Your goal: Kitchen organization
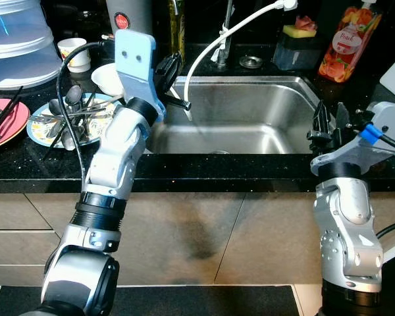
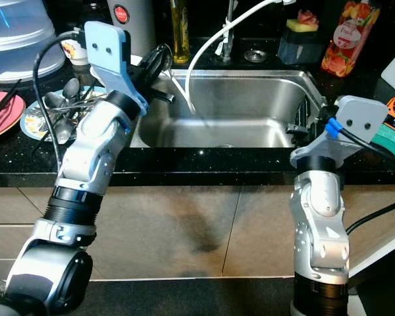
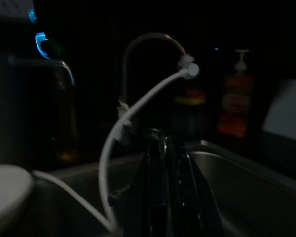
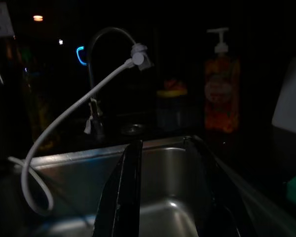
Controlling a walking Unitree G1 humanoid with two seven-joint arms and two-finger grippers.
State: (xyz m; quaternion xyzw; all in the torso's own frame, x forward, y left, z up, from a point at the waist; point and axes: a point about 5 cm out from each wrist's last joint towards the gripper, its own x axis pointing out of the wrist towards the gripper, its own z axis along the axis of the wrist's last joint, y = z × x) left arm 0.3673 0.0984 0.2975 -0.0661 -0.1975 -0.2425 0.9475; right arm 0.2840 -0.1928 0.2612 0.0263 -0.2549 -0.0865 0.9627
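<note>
You are facing a black speckled stone tabletop with a rectangular stainless steel sink let into it, flanked by both silver arms. Your left gripper is raised over the sink's left rim, near its back left corner; in the left wrist view its two black fingers lie pressed together with no gap between them, and you cannot make out anything held there. Your right gripper sits at the sink's right rim, its fingers spread well apart with bare steel showing between them and nothing in their grasp. A thin white flexible hose runs from the curved metal tap at the back edge of the sink, arcs down, and loops back up inside the basin near its left wall, just beside the left gripper. On the tabletop to the left of the sink, a pale blue patterned plate carries a loose heap of metal spoons and cutlery, and a red plate with dark chopsticks lies at the left edge. Behind them stand a small white bowl, a white patterned cup and a stack of clear plastic containers. Along the back edge to the right of the tap you see a dark holder with a yellow sponge and an orange pump bottle of soap. A green sponge lies at the right edge.
</note>
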